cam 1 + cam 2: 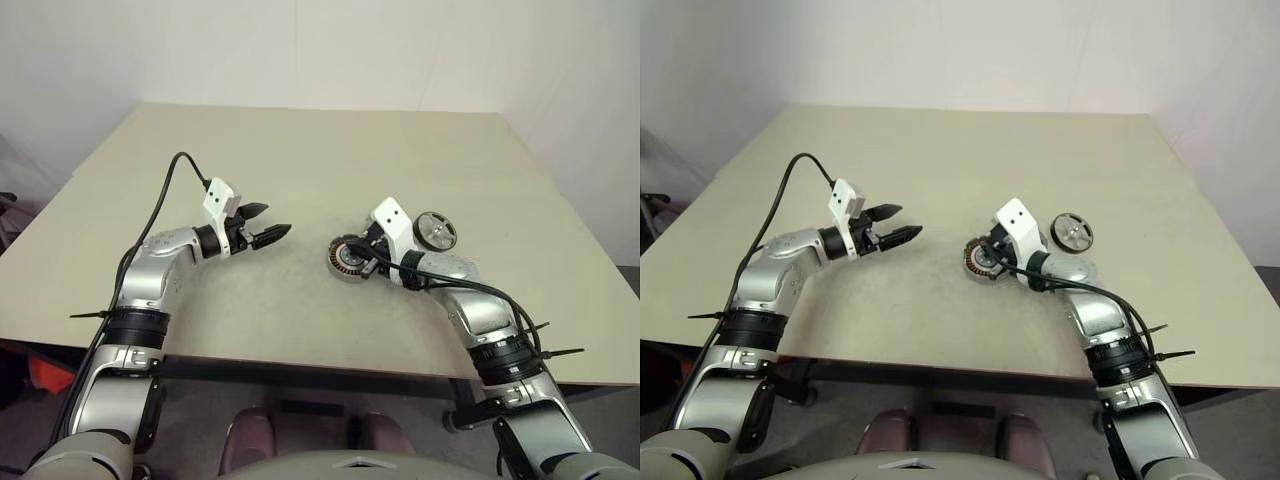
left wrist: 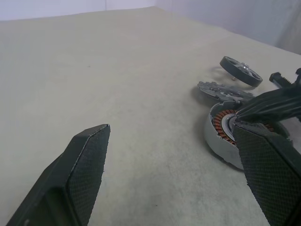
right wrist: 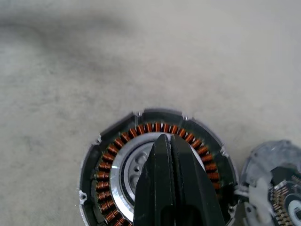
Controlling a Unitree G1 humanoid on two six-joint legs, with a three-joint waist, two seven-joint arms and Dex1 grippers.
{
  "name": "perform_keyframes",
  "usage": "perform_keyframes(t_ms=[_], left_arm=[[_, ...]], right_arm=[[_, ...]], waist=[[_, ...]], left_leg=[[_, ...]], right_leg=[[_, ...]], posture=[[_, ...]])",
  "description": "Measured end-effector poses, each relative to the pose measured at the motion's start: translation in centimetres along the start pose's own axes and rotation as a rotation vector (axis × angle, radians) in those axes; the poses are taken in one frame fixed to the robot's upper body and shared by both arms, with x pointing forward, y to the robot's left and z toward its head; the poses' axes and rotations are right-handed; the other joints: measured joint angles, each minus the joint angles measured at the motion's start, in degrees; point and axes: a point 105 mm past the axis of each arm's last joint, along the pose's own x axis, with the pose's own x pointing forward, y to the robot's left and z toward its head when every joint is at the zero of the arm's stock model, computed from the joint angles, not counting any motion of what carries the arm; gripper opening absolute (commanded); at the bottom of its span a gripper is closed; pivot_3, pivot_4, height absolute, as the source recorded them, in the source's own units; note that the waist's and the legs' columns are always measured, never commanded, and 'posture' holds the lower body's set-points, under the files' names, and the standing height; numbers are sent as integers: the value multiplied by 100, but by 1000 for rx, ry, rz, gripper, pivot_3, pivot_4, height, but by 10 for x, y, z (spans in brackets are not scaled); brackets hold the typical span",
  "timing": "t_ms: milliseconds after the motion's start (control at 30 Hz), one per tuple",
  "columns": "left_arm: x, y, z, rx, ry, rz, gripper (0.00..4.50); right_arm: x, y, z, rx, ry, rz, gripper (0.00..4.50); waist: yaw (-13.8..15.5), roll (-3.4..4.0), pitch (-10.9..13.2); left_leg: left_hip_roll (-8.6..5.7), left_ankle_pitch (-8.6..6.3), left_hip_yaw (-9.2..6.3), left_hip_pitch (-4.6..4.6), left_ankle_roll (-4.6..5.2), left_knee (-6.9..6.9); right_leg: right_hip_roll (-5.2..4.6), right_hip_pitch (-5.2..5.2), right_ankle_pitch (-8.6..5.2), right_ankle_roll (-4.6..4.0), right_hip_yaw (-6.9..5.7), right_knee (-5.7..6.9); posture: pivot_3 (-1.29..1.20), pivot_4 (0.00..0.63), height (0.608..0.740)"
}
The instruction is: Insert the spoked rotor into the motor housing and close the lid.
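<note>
Three loose motor parts lie on the pale, faintly mottled surface (image 1: 300,150), all clustered on the robot's right half of it. One is the motor housing (image 3: 155,174), a squat round silver ring with copper-coloured windings set radially around a dark centre with a bright inner collar. One is the spoked rotor (image 1: 436,230), a dark-rimmed wheel with pale spokes, lying just beyond the housing and to its right. One is a flat grey disc with a toothed edge (image 2: 221,89), lying between housing and rotor as the left wrist view shows it; it seems to rest flat, though part of it is hidden behind the right arm in the head views.

Two grippers are in play. The right gripper (image 3: 171,155) has its two black fingers pressed together, their tips over the housing's centre, crossing the windings on the near side; whether they touch the metal I cannot tell. That arm's white bracket and black cable cover the housing's right edge from above.

The left gripper (image 1: 265,225) hangs above bare surface well to the left of the housing, its cross-hatched fingers (image 2: 84,169) spread wide and holding nothing, pointed towards the housing. A black cable loops up from its wrist.

Nothing else lies near the housing.
</note>
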Motion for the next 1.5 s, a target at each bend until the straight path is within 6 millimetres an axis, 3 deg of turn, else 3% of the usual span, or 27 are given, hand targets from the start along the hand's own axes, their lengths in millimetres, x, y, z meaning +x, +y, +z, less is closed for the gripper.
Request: perform_keyframes(t_ms=[367,700,800,867,1167,1500], left_arm=[[0,1,0,1,-2,11,4389],[0,3,-4,-12,5,19,4389],[0,3,-4,-13,6,20,4389],[0,3,-4,-14,6,22,4389],[0,4,-4,-11,4,28,4389],[0,4,-5,-13,4,28,4389]], right_arm=[[1,-2,0,-8,12,-27,35],[-5,3,29,-61,-58,-11,35],[-3,10,18,-31,-35,4,35],[1,14,-3,10,15,10,35],[-1,10,-2,-1,15,-9,35],[-8,0,16,-42,-18,-36,35]], waist=[[0,-1,0],[1,-1,0],[2,-1,0],[2,-1,0],[5,-5,-4],[-1,-5,-3]], left_leg=[[0,3,0,2,-4,0],[0,2,0,2,-4,-1],[1,2,-1,2,-4,-1],[0,2,-1,1,-4,-1],[-1,5,-1,6,-8,-1],[1,5,-1,3,-8,-3]], right_leg=[[0,1,0,0,1,4],[0,1,0,0,1,2],[0,1,0,0,0,2],[0,0,0,0,0,1],[-1,5,0,0,2,4],[1,2,0,0,0,2]], posture=[[0,0,740],[0,0,740],[0,0,740],[0,0,740],[0,0,740],[0,0,740]])
